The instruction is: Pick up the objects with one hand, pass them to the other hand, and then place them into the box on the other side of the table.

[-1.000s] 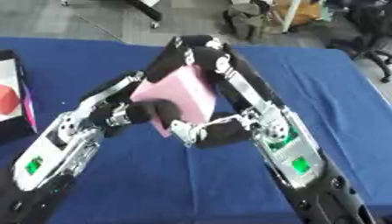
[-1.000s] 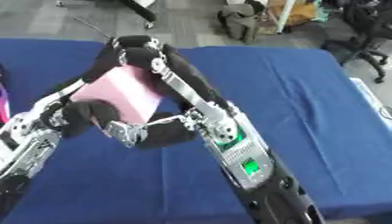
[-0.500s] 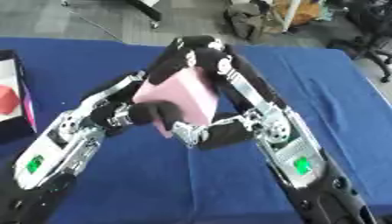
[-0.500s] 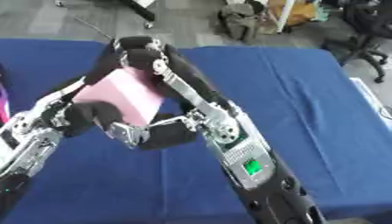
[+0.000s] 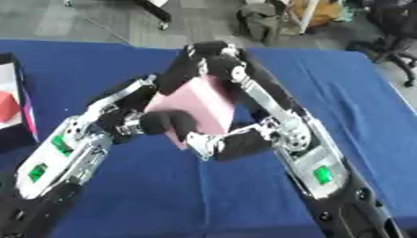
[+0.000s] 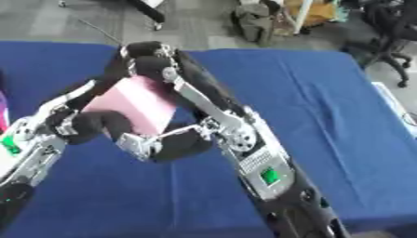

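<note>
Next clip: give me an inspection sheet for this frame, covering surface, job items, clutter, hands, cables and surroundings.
Surface: table under a blue cloth, bare where it shows.
Job items: pink block held above the table between both hands; box at the left edge, with something red inside.
Clutter: nothing seen on the cloth.
Hands: left hand has its fingers curled on the block's lower left; right hand grips the block's top, with its fingers curled over it.
Cables: a thin one on the floor beyond the table, at the upper left.
Surroundings: grey floor beyond the table, with an office chair at the upper right and bags or gear at the top centre.
</note>
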You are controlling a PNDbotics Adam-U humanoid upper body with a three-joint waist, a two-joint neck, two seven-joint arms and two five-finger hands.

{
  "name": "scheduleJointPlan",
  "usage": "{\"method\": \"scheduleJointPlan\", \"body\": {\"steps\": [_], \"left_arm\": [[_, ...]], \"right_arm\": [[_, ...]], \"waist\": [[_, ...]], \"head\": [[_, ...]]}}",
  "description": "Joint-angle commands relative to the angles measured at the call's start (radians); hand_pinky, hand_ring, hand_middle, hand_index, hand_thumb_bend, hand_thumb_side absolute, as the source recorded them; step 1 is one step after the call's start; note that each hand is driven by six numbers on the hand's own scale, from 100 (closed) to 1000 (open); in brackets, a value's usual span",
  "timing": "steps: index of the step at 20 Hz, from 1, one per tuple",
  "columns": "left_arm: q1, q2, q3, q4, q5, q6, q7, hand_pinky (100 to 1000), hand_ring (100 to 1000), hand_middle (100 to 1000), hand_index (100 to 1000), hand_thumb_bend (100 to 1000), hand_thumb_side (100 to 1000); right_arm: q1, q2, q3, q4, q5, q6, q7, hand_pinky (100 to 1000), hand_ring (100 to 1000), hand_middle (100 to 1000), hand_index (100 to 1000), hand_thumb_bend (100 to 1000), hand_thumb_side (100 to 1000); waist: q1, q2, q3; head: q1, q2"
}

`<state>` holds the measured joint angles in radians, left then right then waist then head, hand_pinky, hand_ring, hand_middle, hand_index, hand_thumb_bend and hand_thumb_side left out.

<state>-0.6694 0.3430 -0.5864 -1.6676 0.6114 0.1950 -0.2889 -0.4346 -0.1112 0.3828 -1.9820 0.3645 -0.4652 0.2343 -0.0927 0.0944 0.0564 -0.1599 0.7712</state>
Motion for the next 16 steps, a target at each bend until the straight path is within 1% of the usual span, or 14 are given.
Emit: {"method": "scheduleJointPlan", "body": {"steps": [1, 4, 6, 7, 8, 9, 12, 16], "left_arm": [[-0.032, -0.012, 0.002, 0.007, -0.005, 0.015, 0.018, 653, 479, 286, 369, 149, 414], [-0.033, -0.011, 0.0, 0.01, -0.007, 0.016, 0.017, 653, 479, 286, 369, 146, 414], [-0.033, -0.011, -0.002, 0.011, -0.009, 0.018, 0.016, 653, 480, 286, 369, 145, 414], [-0.033, -0.01, -0.003, 0.012, -0.009, 0.018, 0.015, 653, 480, 287, 370, 146, 414], [-0.033, -0.01, -0.004, 0.012, -0.01, 0.019, 0.014, 653, 481, 287, 370, 146, 414], [-0.033, -0.01, -0.004, 0.013, -0.011, 0.019, 0.013, 653, 481, 287, 370, 145, 414], [-0.031, -0.008, -0.004, 0.015, -0.014, 0.019, 0.012, 653, 482, 287, 370, 145, 413], [-0.026, -0.004, -0.005, 0.019, -0.017, 0.018, 0.012, 653, 482, 288, 370, 146, 414]], "right_arm": [[-0.019, 0.005, 0.033, -0.018, 0.016, -0.02, 0.011, 419, 466, 373, 413, 100, 309], [-0.019, 0.006, 0.031, -0.018, 0.025, -0.029, 0.006, 425, 470, 377, 418, 106, 395], [-0.018, 0.006, 0.032, -0.018, 0.029, -0.034, 0.001, 429, 473, 379, 419, 240, 515], [-0.018, 0.006, 0.032, -0.018, 0.031, -0.036, -0.002, 430, 473, 379, 419, 260, 533], [-0.018, 0.006, 0.032, -0.018, 0.032, -0.037, -0.004, 435, 477, 381, 421, 298, 567], [-0.018, 0.006, 0.032, -0.018, 0.034, -0.039, -0.007, 438, 479, 381, 422, 312, 589], [-0.017, 0.007, 0.03, -0.018, 0.042, -0.043, -0.023, 444, 482, 382, 424, 315, 629], [-0.013, 0.007, 0.03, -0.018, 0.053, -0.044, -0.049, 446, 483, 381, 425, 302, 640]], "waist": [[0.007, -0.008, -0.001], [0.007, -0.008, -0.001], [0.007, -0.008, -0.001], [0.007, -0.008, -0.001], [0.007, -0.008, -0.001], [0.007, -0.008, -0.001], [0.008, -0.009, -0.002], [0.008, -0.009, -0.001]], "head": [[0.002, -0.001], [0.003, -0.001], [0.003, -0.001], [0.003, -0.001], [0.004, -0.001], [0.004, -0.001], [0.004, -0.001], [0.004, -0.001]]}}
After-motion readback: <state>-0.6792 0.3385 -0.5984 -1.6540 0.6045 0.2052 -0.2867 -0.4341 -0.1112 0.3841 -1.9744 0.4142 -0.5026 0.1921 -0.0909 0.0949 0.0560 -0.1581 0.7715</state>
